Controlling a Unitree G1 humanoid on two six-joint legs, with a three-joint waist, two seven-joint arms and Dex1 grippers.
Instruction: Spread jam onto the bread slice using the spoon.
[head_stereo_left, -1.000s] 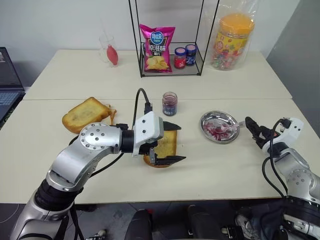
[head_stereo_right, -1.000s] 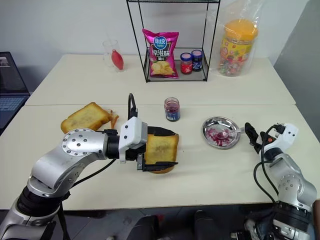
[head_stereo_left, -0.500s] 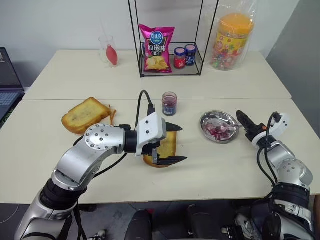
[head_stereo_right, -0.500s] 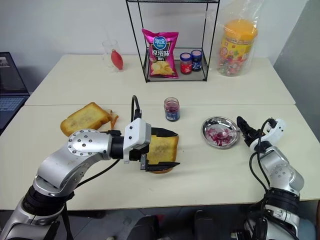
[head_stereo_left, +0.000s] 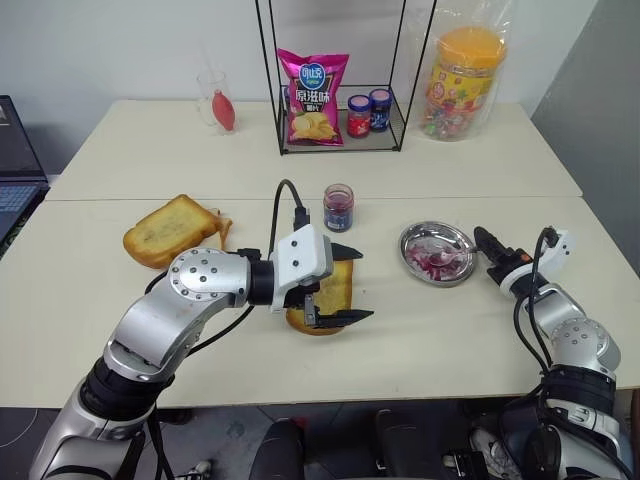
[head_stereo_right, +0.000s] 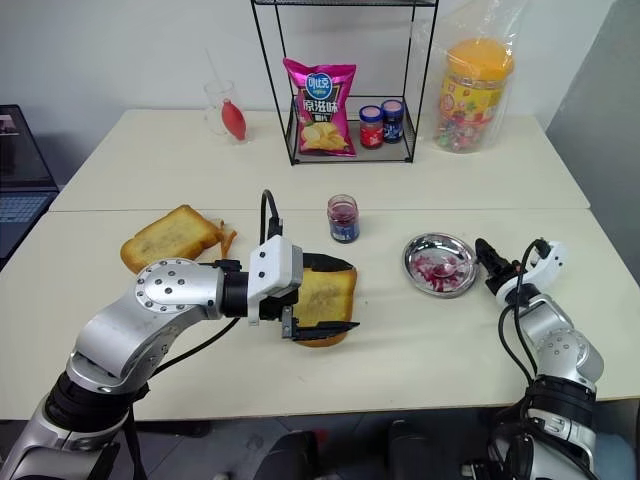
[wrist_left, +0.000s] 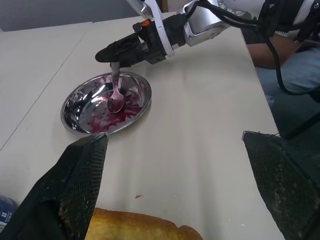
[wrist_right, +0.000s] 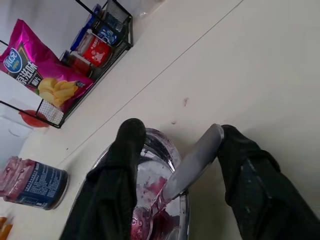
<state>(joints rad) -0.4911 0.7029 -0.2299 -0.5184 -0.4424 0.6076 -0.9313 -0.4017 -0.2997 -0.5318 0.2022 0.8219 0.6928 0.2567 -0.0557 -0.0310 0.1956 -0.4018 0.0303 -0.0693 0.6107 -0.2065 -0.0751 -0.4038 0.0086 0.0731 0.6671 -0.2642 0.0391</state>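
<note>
The bread slice (head_stereo_left: 330, 290), golden with a darker crust, lies on the table below my open left gripper (head_stereo_left: 343, 285), which does not hold it; its edge shows low in the left wrist view (wrist_left: 135, 225). The spoon (wrist_left: 116, 97) rests in the round metal dish (head_stereo_left: 410, 245), its bowl in smeared red-purple jam (wrist_left: 102, 107) and its handle (wrist_right: 192, 162) sticking out over the rim. My right gripper (wrist_right: 180, 129) straddles that handle. Its fingers stand apart, the handle leaning on one of them. A small glass jar of jam (head_stereo_left: 339, 207) stands behind the bread.
A stack of toast (head_stereo_left: 170, 228) lies at the left. At the back stand a wire rack (head_stereo_left: 340, 145) with a chip bag and two small jars, a candy jar (head_stereo_left: 462, 80) and a glass (head_stereo_left: 215, 100). A laptop (head_stereo_left: 15, 170) is at the left edge.
My right gripper has moved in to the dish's rim, rolled, and narrowed its fingers around the spoon handle. The left arm and bread have kept still.
</note>
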